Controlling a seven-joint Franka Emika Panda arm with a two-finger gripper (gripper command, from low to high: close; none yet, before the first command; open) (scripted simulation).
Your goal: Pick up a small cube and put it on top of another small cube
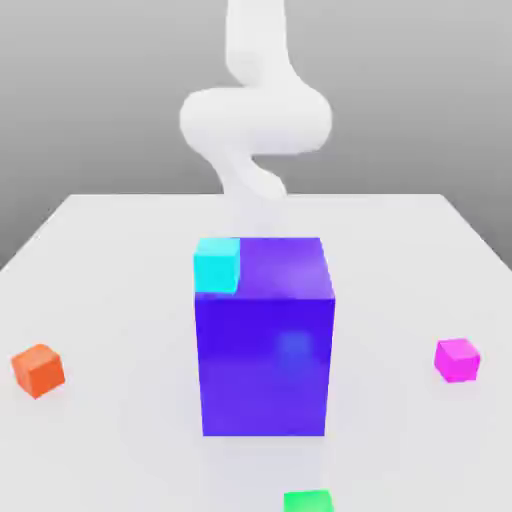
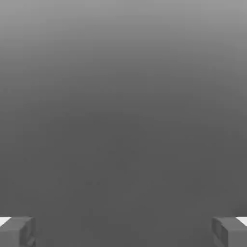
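Your pincer (image 2: 123, 232) stands wide apart, behind the big blue block (image 1: 265, 365) bearing the cyan cube (image 1: 217, 266); from it, the orange cube (image 1: 39, 371) lies toward the exterior view's left, magenta cube (image 1: 457, 360) right, green cube (image 1: 308, 502) past the block.

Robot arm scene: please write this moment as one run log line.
end effector: open, empty | cyan cube: on large blue box | stack: not made

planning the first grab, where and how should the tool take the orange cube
Probably best from above, across two opposite upright sides of the orange cube: it sits low on the table, its top bare. It stands turned, so the tool should likely twist to match its sides.
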